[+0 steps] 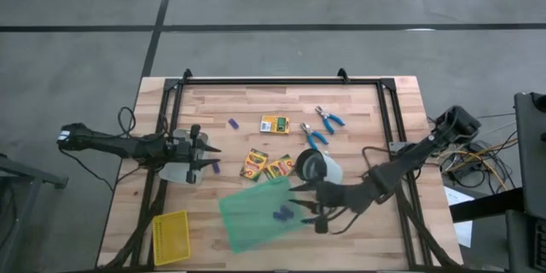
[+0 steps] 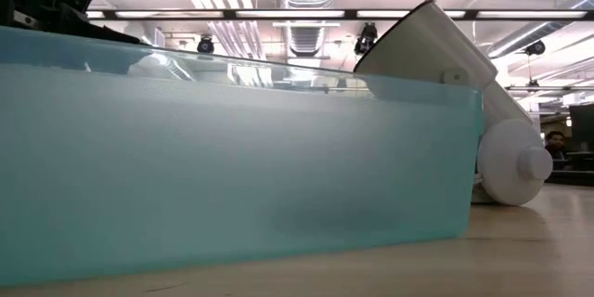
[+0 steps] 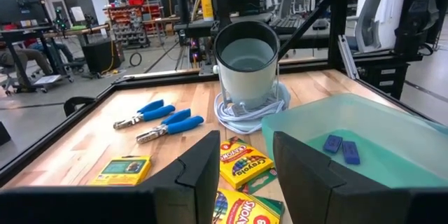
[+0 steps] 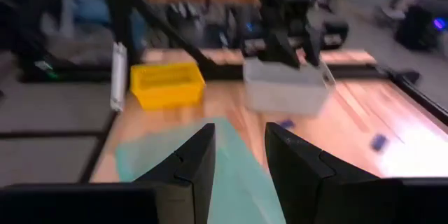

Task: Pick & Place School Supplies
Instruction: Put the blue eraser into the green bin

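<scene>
Two purple-blue pieces (image 1: 281,215) (image 3: 341,148) lie inside a translucent green tray (image 1: 252,213) (image 3: 364,122). Two more rest on the wood, one (image 1: 231,123) toward the far edge and one (image 1: 217,168) near my left gripper. Three yellow-and-green crayon boxes (image 1: 275,124) (image 1: 254,163) (image 1: 279,168) lie flat on the wood, as do two blue-handled tools (image 1: 328,119) (image 1: 312,135). My left gripper (image 1: 213,157) (image 3: 245,175) is open, beside a clear container (image 1: 183,172), pointing at the crayon boxes (image 3: 241,164). My right gripper (image 1: 300,205) (image 4: 239,168) is open at the tray's right edge (image 4: 231,182).
A white lamp-like fixture stands by its coiled white cable right of the crayon boxes. A yellow mesh basket (image 1: 171,237) (image 4: 168,84) sits at the near left corner. A black frame (image 1: 281,81) rims the table. The tray's wall (image 2: 232,167) fills the low view.
</scene>
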